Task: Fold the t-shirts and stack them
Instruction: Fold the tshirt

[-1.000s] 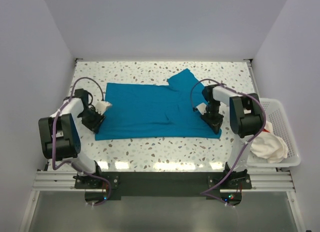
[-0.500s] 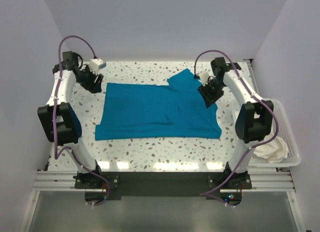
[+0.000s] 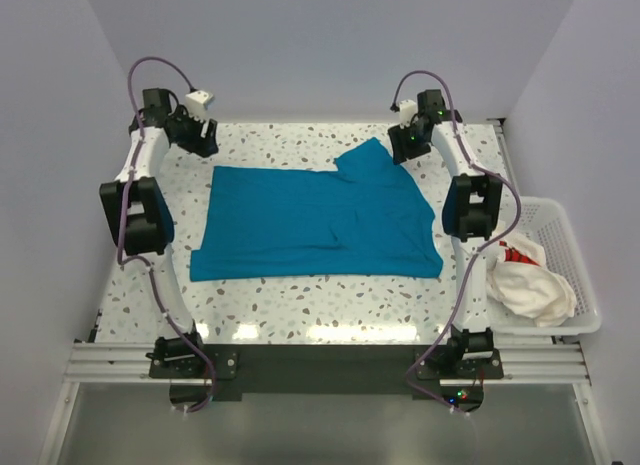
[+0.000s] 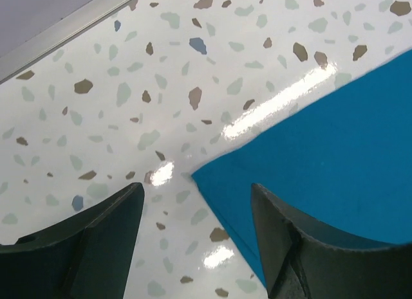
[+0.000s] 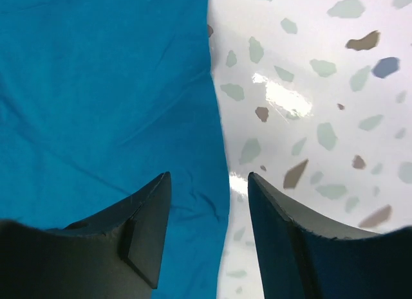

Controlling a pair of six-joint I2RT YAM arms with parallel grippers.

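Observation:
A teal-blue t-shirt [image 3: 315,220] lies flat on the speckled table [image 3: 300,305], one sleeve sticking out at its far right. My left gripper [image 3: 203,140] hovers open just above the shirt's far left corner; in the left wrist view that corner [image 4: 322,157] reaches in between the open gripper [image 4: 196,190]. My right gripper [image 3: 402,145] hangs open over the far right sleeve; the right wrist view has the cloth's edge [image 5: 103,87] running between the open gripper [image 5: 209,177]. Neither holds anything. A white t-shirt with red marks [image 3: 530,285] lies crumpled in the basket.
A white mesh basket [image 3: 572,235] stands off the table's right edge. Walls close in the table at the back and on both sides. A metal rail [image 4: 58,35] runs along the far edge near the left gripper.
Both arms swung from the shirt's near side edges out to its far corners. Both grippers opened on the way. The teal shirt lies as before.

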